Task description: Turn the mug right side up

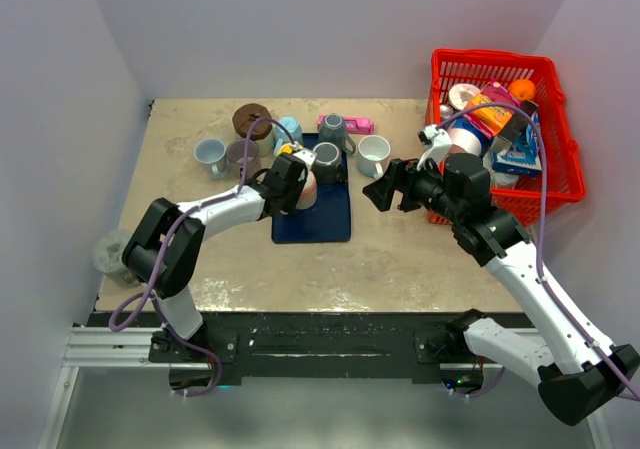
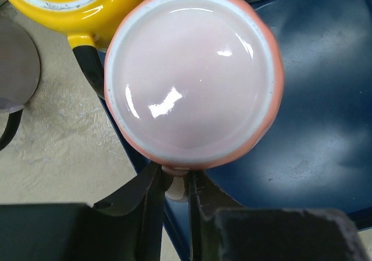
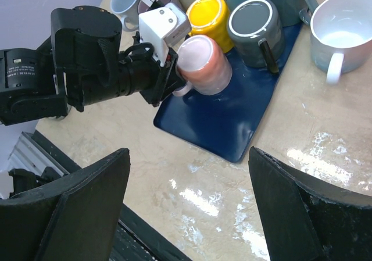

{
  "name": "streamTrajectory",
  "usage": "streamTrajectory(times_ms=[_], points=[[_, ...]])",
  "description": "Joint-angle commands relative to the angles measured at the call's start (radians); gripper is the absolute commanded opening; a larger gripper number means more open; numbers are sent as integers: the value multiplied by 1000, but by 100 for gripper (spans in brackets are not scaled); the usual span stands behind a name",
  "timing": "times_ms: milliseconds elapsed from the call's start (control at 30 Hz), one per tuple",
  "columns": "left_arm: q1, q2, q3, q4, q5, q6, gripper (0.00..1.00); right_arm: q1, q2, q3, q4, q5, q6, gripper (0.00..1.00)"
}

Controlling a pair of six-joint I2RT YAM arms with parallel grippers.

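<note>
A pink mug (image 2: pixel 192 75) stands bottom up on the navy tray (image 2: pixel 325 127), its pale glossy base facing the left wrist camera. My left gripper (image 2: pixel 174 177) is shut on the mug's handle (image 2: pixel 174 186), which is pinched between the two black fingers. From above, the mug (image 1: pixel 308 185) sits at the tray's (image 1: pixel 325 224) left side with the left gripper (image 1: pixel 296 182) against it. The right wrist view shows the mug (image 3: pixel 203 63) and the left gripper (image 3: pixel 168 78) from across the table. My right gripper (image 3: pixel 189 156) (image 1: pixel 385 191) hangs open over bare tabletop, right of the tray.
A yellow mug and a grey mug crowd the tray's far end, and a white mug stands on the table just right of the tray. More mugs (image 1: pixel 225 156) and a brown disc (image 1: pixel 252 119) sit at the back left. A red basket (image 1: pixel 555 139) full of items stands at the far right.
</note>
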Motion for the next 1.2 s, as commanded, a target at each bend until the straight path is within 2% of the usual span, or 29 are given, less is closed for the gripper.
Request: streamTrajectory(times_ms=[0,133,200,267,400,567,700,767,967,1167], points=[[-7,-29,-13,29,-35,-17,0,2,-10,10,10,19,9,86],[-13,-43,34,-31,-18,-52,0,0,-10,18,3,15,17,85],[-13,-58,56,-74,65,-107,0,2,-6,27,6,-7,20,85],[-13,-118,48,-65,140,-164,0,2,2,35,13,-25,26,85],[-13,-242,42,-60,199,-228,0,2,14,36,39,-105,64,82],[-13,-370,39,-24,284,-323,0,0,3,15,108,-192,122,85],[-12,-481,33,74,346,-403,0,0,-21,-22,228,-272,171,92],[-12,-520,21,130,370,-446,0,0,-32,-37,263,-315,184,99],[-12,-595,10,389,455,-577,0,0,-58,-82,454,-413,257,99],[-12,-637,-61,642,547,-779,0,2,-55,-103,607,-400,331,97]])
